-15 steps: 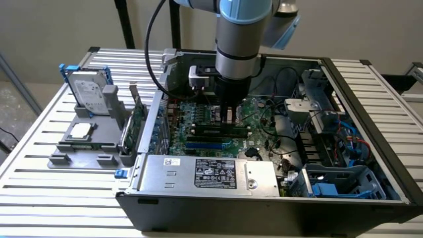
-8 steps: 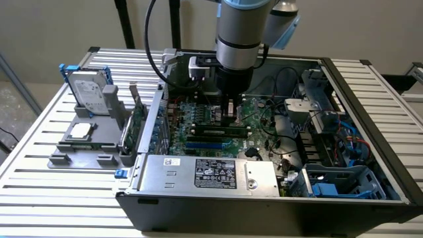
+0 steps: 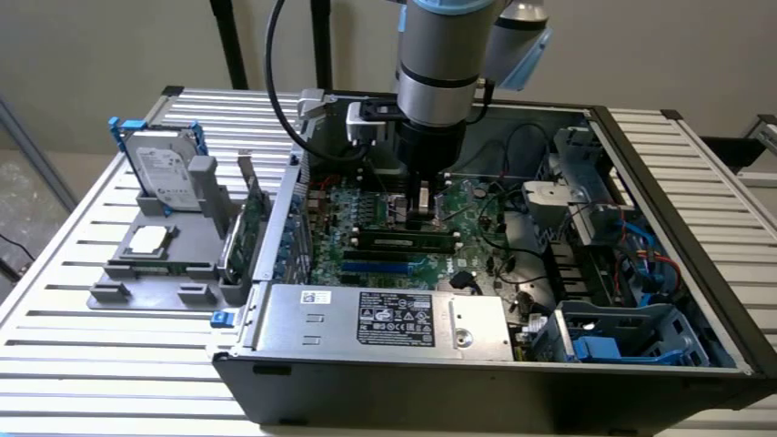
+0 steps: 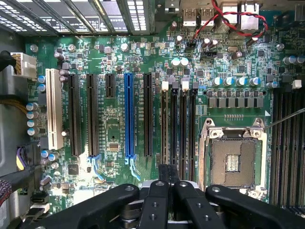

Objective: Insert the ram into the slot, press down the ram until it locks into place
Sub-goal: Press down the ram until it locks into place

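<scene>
Got the gripper pinched fully shut, parked right over the middle of the ram. Looks seated in the slot, maybe, tough angle.

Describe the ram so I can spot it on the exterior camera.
Inside the open computer case, find the green motherboard below the arm. The ram lies two slots beyond the blue one: a thin green stick with dark chips, its neighbours plain black.
</scene>
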Robot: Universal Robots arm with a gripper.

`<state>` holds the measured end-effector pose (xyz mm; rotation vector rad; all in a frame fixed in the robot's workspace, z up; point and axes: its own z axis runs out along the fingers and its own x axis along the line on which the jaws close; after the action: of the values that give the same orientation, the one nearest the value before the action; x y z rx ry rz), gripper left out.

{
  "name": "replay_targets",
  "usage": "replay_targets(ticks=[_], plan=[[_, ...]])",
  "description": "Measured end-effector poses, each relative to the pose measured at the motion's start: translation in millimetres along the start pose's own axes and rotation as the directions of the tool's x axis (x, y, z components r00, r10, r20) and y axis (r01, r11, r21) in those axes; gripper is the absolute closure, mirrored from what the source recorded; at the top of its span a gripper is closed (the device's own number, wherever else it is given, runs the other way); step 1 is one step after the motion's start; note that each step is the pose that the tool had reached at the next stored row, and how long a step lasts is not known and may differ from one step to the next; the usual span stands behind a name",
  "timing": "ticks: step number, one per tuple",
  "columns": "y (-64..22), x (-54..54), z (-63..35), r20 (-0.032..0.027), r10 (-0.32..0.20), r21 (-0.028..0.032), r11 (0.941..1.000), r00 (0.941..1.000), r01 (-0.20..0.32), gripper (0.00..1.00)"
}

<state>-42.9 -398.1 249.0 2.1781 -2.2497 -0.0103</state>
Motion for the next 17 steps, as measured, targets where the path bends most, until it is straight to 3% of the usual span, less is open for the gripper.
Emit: replay_targets(ticks=[17], plan=[[0.4,0.0,0.6,0.0000,0.000,0.0000,1.0000,1.0000,0.000,0.89]])
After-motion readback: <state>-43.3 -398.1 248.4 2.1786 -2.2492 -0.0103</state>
